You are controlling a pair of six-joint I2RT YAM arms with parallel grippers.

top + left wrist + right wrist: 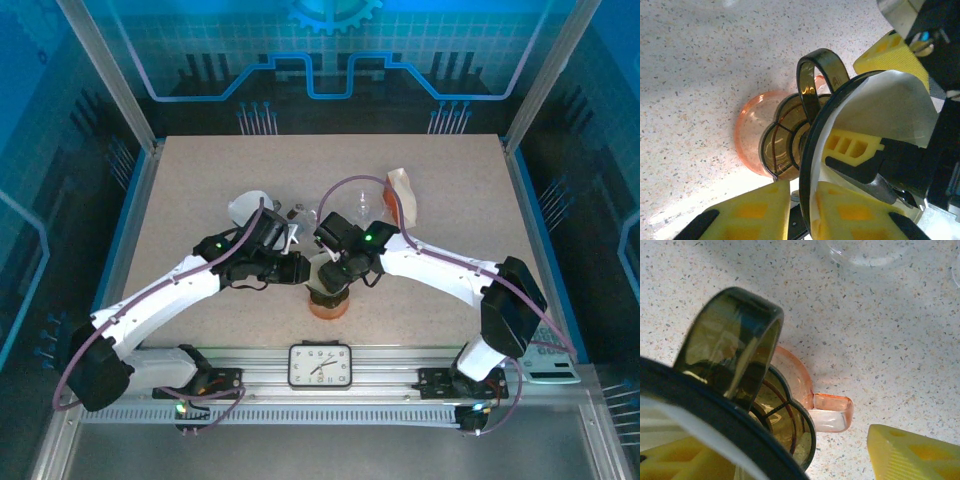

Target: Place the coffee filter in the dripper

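Left hand (802, 211) clamps the smoky dark plastic dripper (816, 75) rim, steadying it. Right hand (338, 268), fingers apart, likely seating the white paper filter (885, 107).

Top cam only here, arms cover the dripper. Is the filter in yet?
Observer: Yes. The left wrist view shows the white filter inside the dripper.
Operator: What's holding the dripper?
Observer: The left gripper pinches its rim, one finger on each side.
Operator: And the right one?
Observer: The right gripper is open, with one finger inside the filter and the other outside the rim.
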